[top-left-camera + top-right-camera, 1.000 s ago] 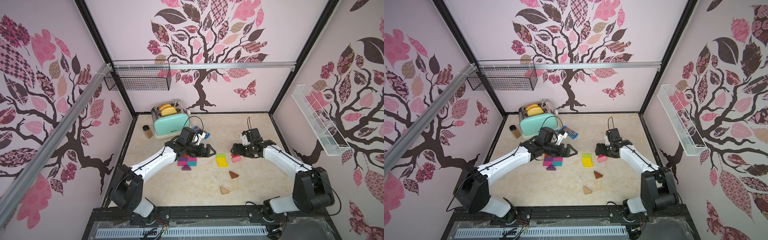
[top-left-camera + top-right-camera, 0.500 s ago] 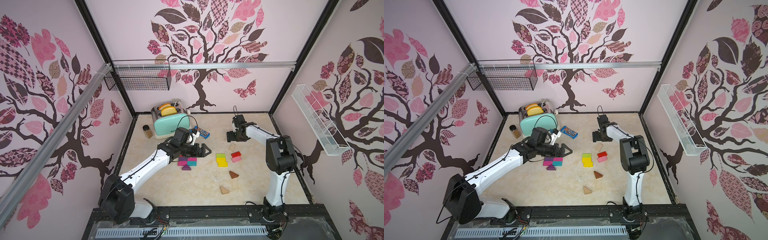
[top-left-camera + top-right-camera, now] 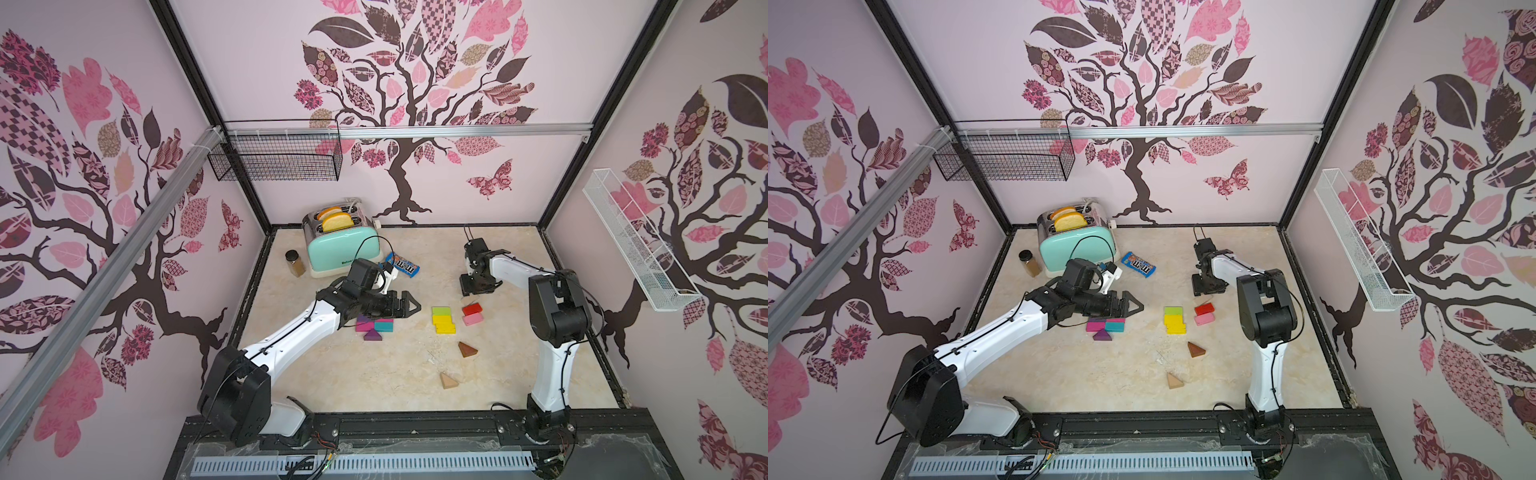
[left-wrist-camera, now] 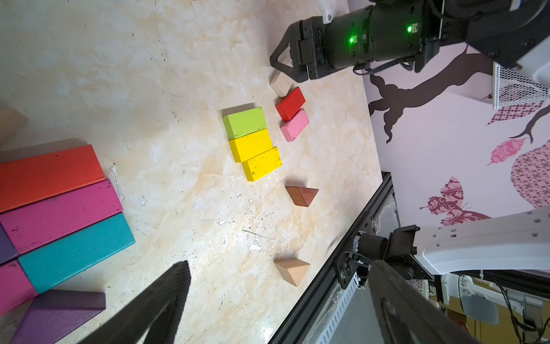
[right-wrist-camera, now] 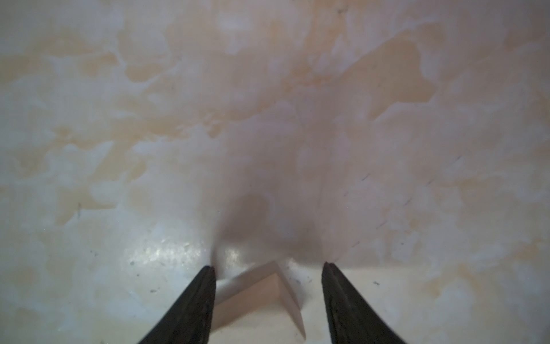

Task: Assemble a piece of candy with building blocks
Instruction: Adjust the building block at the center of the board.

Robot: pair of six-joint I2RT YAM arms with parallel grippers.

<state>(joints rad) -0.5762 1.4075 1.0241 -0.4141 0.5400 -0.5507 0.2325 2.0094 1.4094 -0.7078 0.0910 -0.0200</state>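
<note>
My right gripper points down at the back right of the table, its open jaws standing astride a pale tan block; one finger is against the block's side, the other stands a little off it. The left wrist view shows the same gripper over that block, beside a red block and a pink one. Green and yellow blocks lie mid-table. My left gripper hangs open and empty above a magenta, teal and purple cluster.
A brown triangle and a tan triangle lie toward the front. A mint toaster, a brown jar and a blue candy packet stand at the back left. Wire baskets hang on the walls.
My right arm swung back from beside the pink block, dropped over the pale tan block, and its jaws have narrowed around it. My left arm drew back slightly, still open.
</note>
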